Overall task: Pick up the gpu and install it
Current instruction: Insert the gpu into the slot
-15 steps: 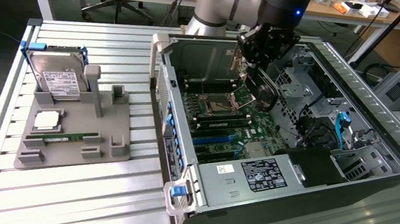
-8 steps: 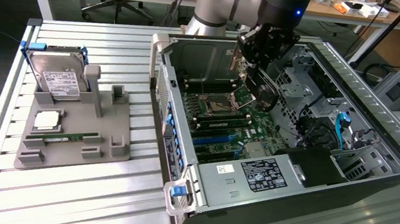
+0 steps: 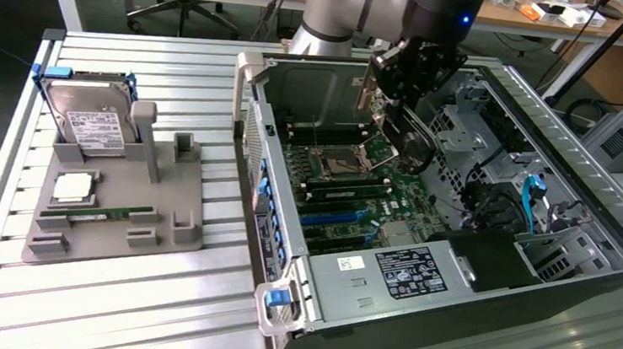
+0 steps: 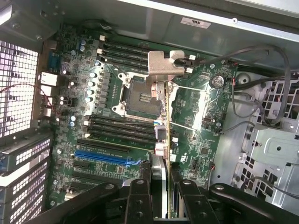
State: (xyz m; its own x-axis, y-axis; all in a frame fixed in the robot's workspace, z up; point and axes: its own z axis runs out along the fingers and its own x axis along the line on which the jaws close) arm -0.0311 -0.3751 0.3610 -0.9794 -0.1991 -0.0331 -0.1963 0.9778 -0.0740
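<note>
Pincer (image 4: 162,193) clamps gpu (image 4: 161,70) over motherboard (image 4: 201,109); exterior view shows hard drive (image 3: 89,117).

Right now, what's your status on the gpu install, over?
Gripper shut on gpu. Gpu held edge-on inside the case, above the motherboard by the CPU socket, not seated. No obstruction visible between card and board.

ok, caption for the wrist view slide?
Wrist view: pincer grips the gpu edge-on above the motherboard inside the open case.
</note>
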